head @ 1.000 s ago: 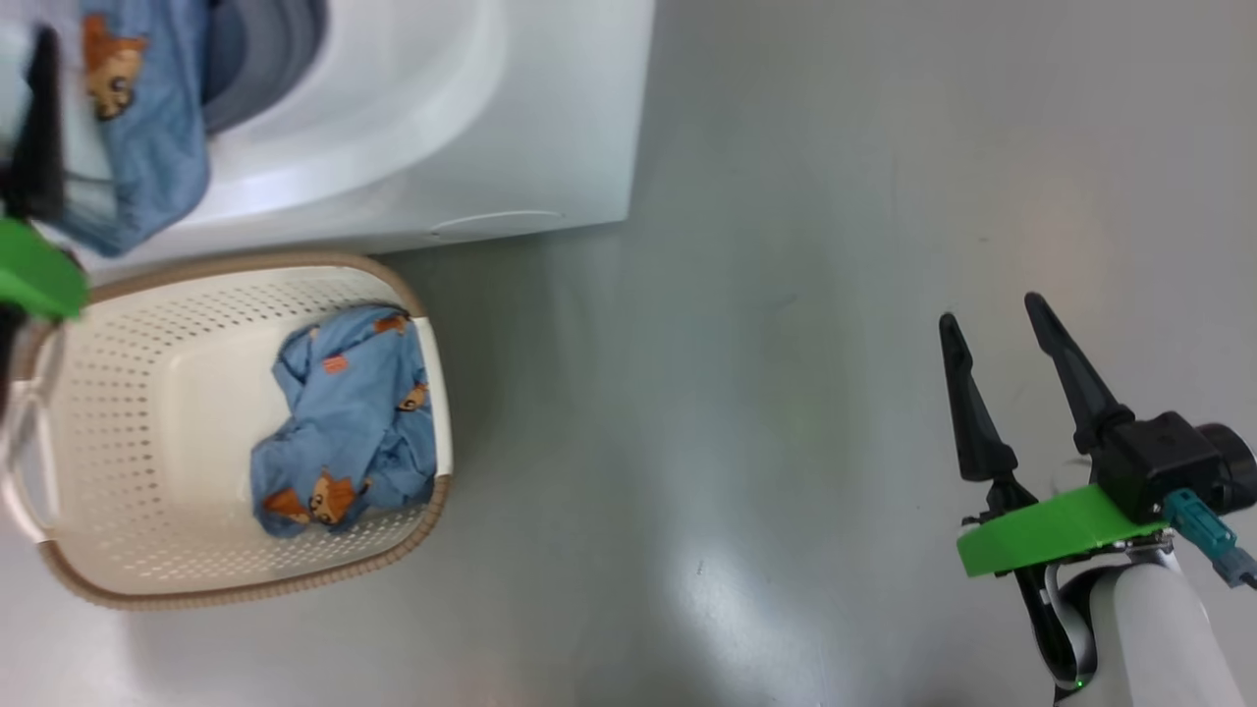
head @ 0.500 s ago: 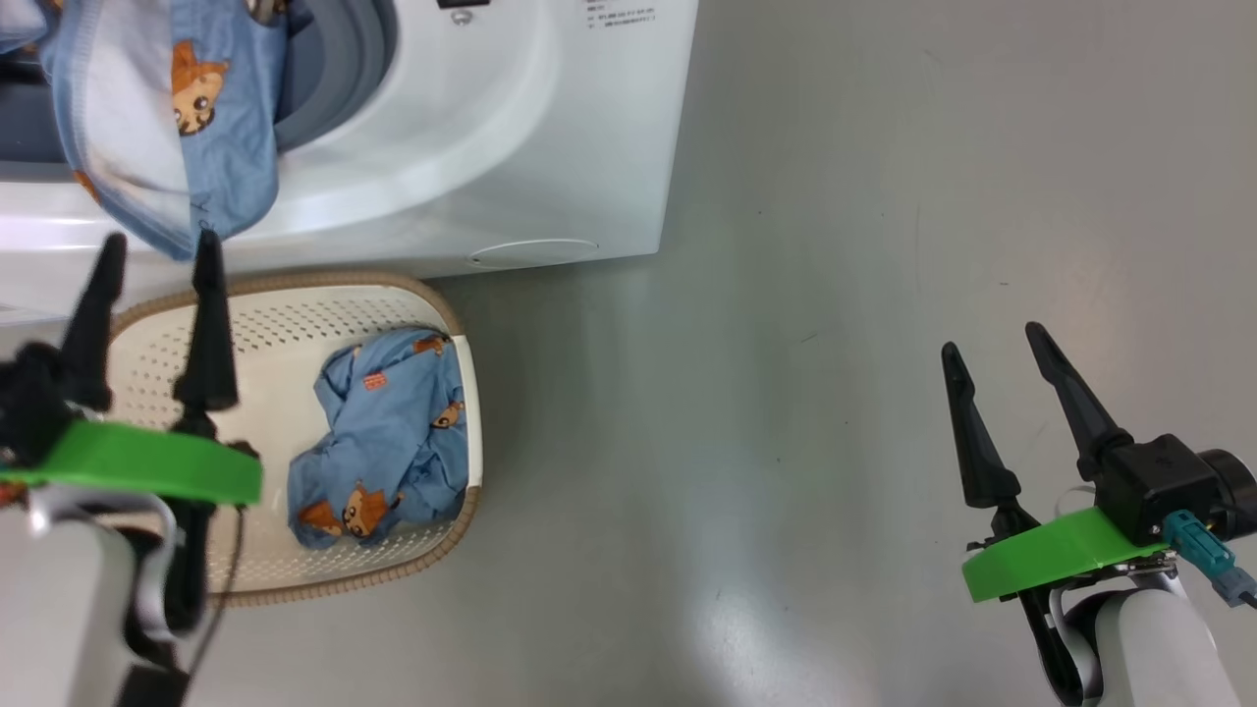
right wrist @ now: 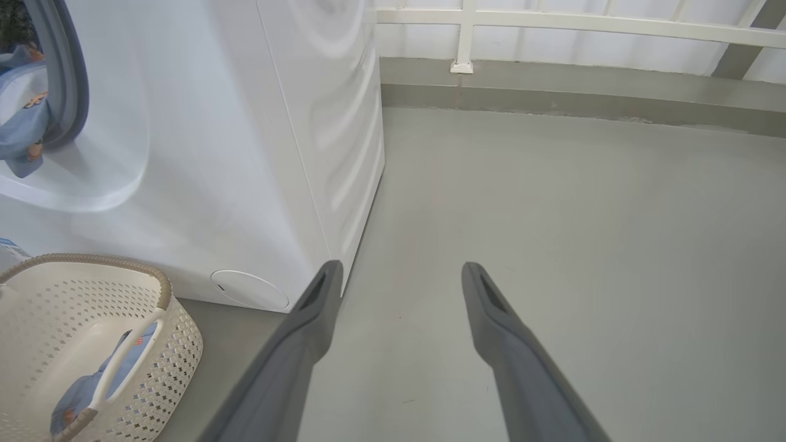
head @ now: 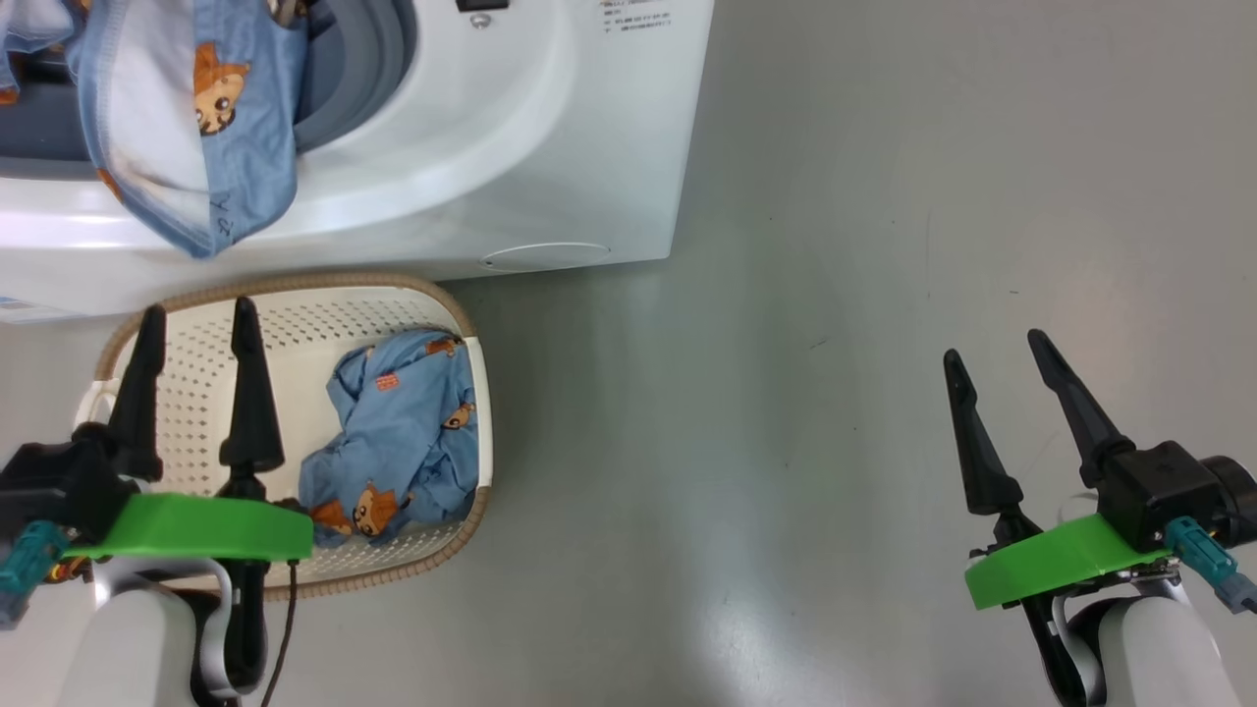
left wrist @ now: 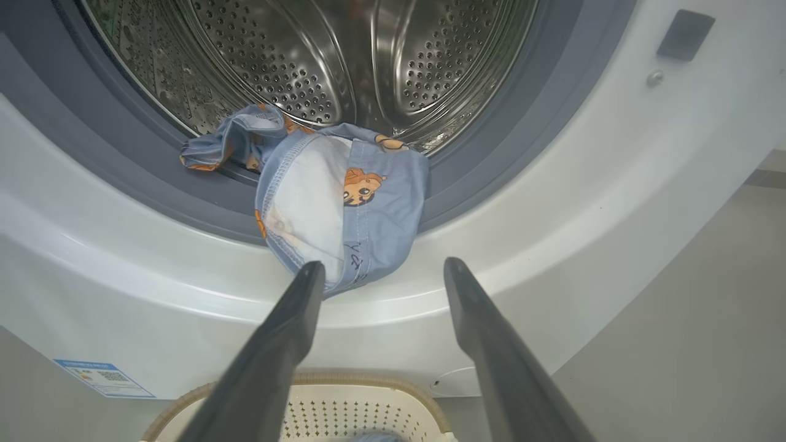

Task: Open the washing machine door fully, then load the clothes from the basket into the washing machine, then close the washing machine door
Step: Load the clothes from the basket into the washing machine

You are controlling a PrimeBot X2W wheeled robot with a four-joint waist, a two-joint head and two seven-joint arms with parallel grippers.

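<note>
Hovering over the cream-white perforated plastic basket (head: 324,324), the left gripper (head: 199,306) is held wide and empty in head view, likely staged for the crumpled light-blue printed cloth (head: 403,442) inside; the right gripper (head: 993,344) is parked wide, clear of work. Left wrist view: another blue garment (left wrist: 344,227) is draped over the gasket lip (left wrist: 485,159) of the white washing machine (left wrist: 583,202), half outside the steel drum (left wrist: 368,55). Right wrist view: nothing is gripped.

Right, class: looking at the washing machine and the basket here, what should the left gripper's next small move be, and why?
Probably ease the open left gripper forward and nudge the hanging blue garment into the drum. It is draped over the gasket, half outside, so it could get trapped at closing. Another piece lies in the basket.
</note>
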